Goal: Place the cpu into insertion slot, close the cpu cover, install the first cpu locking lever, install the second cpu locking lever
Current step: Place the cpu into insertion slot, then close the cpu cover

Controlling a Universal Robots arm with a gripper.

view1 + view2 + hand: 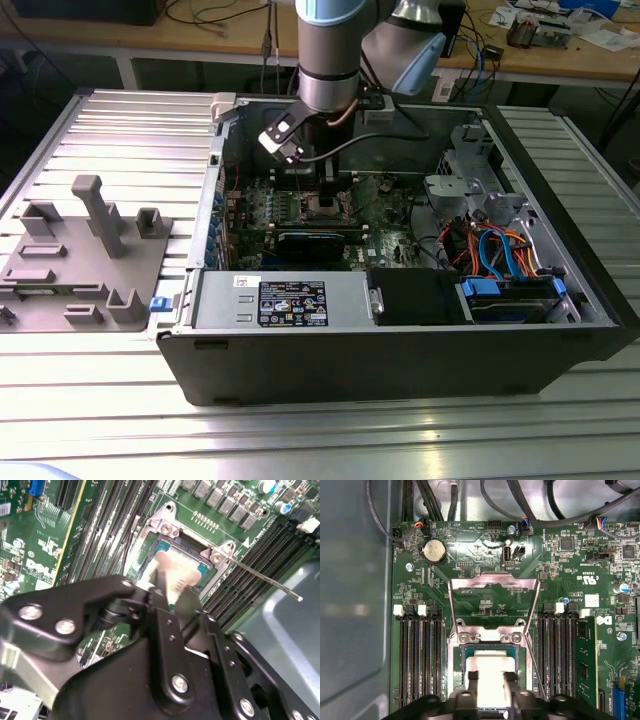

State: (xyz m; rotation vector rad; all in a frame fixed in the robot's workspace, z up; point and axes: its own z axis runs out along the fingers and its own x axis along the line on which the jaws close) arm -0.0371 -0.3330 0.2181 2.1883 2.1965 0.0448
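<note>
While the gripper (491, 678) is closing above the cpu (490, 662), not holding it, the chip sits right over the insertion slot (462, 650), inside its rim. Can't tell if it's fully seated. The cpu cover (493, 582) stands flipped open just beyond the slot.

Risk: if the chip is tilted or off-register, it bends socket pins, and the cover then jams on a raised corner.

Count: one cpu, one slot, one cover, two lever rods (265, 577) I can make out, two fingers.
</note>
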